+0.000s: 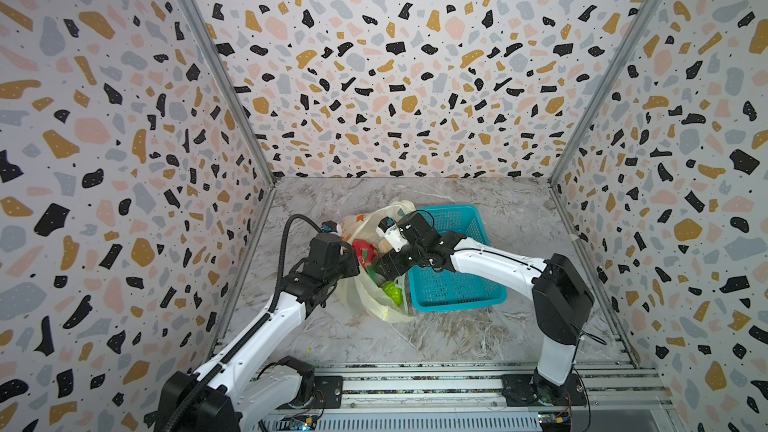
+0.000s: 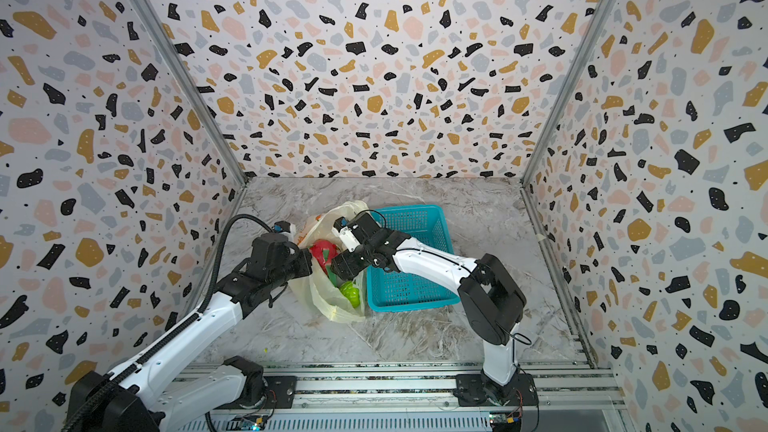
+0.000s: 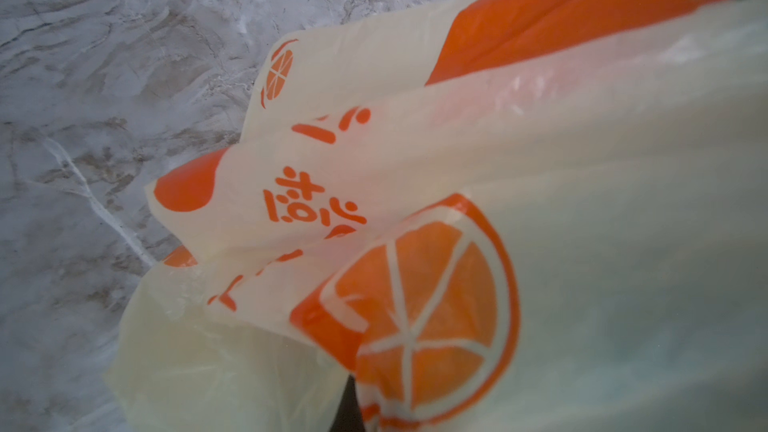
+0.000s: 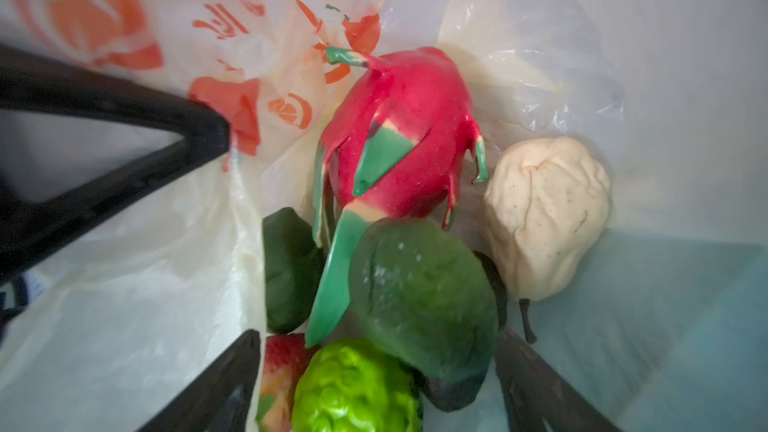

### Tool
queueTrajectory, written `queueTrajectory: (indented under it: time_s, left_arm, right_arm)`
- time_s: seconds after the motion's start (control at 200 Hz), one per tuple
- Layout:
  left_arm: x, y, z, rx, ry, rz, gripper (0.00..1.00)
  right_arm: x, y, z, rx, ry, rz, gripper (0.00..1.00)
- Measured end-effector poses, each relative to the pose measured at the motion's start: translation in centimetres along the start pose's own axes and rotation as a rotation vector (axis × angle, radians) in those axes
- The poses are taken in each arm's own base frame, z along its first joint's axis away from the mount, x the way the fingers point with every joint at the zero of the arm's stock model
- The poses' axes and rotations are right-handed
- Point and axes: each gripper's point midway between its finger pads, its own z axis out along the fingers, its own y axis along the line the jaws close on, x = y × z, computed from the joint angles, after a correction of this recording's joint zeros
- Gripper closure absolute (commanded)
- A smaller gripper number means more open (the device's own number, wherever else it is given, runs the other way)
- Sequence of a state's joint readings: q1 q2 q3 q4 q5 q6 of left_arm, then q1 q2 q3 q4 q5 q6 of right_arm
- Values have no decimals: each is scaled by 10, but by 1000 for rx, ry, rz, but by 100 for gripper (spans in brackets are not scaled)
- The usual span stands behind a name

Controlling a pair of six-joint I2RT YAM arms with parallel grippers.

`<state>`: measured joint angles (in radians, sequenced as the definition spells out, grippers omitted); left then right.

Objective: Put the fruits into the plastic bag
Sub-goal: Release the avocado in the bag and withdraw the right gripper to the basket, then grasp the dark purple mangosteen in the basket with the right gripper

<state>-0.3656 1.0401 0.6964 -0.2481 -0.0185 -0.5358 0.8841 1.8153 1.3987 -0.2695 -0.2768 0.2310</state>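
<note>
Though the right arm hides part of it, the basket (image 1: 457, 305) shows no fruit in both top views, and none lies on the table (image 1: 457, 347) around it. The bag (image 1: 365, 305) stands touching the basket on the side toward the left arm. Its mouth is up, with the dragon fruit (image 1: 361, 252) and a bumpy green fruit (image 1: 392, 292) showing inside. The left gripper (image 1: 354, 261) is at the bag's rim farthest from the basket. The right gripper (image 1: 379, 270) reaches into the mouth from over the basket.

In the left wrist view the film bunches toward a dark finger (image 3: 343, 409), so I take the left gripper to be closed on the bag, holding it open. The print shows orange slices (image 3: 419, 317) and orange characters (image 3: 307, 201). They are not Latin script and I cannot read them; no brand shows.

In the right wrist view at least seven fruits lie in the bag: the dragon fruit, the bumpy one, a smooth green fruit (image 4: 424, 292), a darker green one (image 4: 291, 268), another dark one under the smooth one, a pale fruit (image 4: 548, 218) and a small red one (image 4: 282, 367). The right gripper's fingers (image 4: 224, 384) stand wide apart, clamping nothing. The filling looks done or nearly so. What seems left is pulling the right gripper out and letting go of the rim.
</note>
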Motion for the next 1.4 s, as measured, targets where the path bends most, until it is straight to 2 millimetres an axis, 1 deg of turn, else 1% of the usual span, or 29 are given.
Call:
queueTrajectory:
  time_s: [0.095, 0.16, 0.225, 0.335, 0.4, 0.441, 0.506, 0.596, 0.631, 0.711, 0.781, 0.811, 0.861, 0.916, 0.941, 0.996, 1.056, 1.121, 1.211, 1.307, 1.402]
  left_arm:
    - [1, 0, 1, -1, 4, 0, 100]
    - [1, 0, 1, -2, 5, 0, 100]
    - [1, 0, 1, -2, 5, 0, 100]
    - [1, 0, 2, -2, 6, 0, 100]
    - [1, 0, 2, -2, 7, 0, 100]
    - [2, 1, 3, -3, 9, -1, 100]
    - [2, 1, 3, -5, 11, -1, 100]
    - [3, 1, 4, -7, 15, 0, 100]
    - [4, 2, 5, -8, 18, 0, 100]
    - [5, 2, 7, -10, 23, 0, 100]
    - [6, 2, 8, -12, 29, 0, 100]
    - [7, 2, 8, -11, 31, 0, 100]
    - [7, 2, 8, -10, 32, 0, 100]
    - [6, 2, 8, -9, 31, 0, 100]
    - [7, 2, 8, -8, 32, 0, 100]
    - [7, 2, 8, -7, 32, 0, 100]
    - [7, 2, 8, -7, 32, 0, 100]
    - [7, 2, 8, -7, 32, 0, 100]
    - [7, 2, 8, -7, 32, 0, 100]
    - [7, 2, 8, -7, 32, 0, 100]
    - [7, 2, 8, -7, 32, 0, 100]
  right_arm:
    - [-4, 11, -13, -37, -19, -28, 11]
    - [-3, 18, -17, -59, -21, -53, 11]
    - [5, 26, -18, -79, -8, -82, 11]
    - [25, 42, -20, -114, 36, -125, 11]
    - [29, 50, -25, -131, 44, -146, 11]
    - [28, 56, -29, -141, 37, -159, 11]
    - [21, 63, -40, -150, 9, -177, 11]
    - [4, 70, -63, -149, -58, -198, 10]
    - [-7, 73, -73, -147, -92, -206, 10]
    - [-37, 79, -102, -137, -194, -227, 9]
    - [-64, 77, -131, -120, -297, -225, 7]
    - [-75, 72, -144, -107, -343, -215, 7]
    - [-91, 54, -167, -72, -416, -171, 8]
    - [-106, 25, -191, -21, -488, -101, 8]
    - [-113, 8, -201, 7, -522, -61, 8]
    - [-118, -26, -216, 60, -571, 29, 8]
    - [-114, -64, -222, 117, -590, 130, 8]
    - [-100, -97, -216, 155, -569, 238, 9]
    - [-80, -131, -198, 177, -513, 356, 9]
    - [-57, -163, -166, 188, -417, 455, 9]
    - [-33, -183, -129, 185, -298, 525, 10]
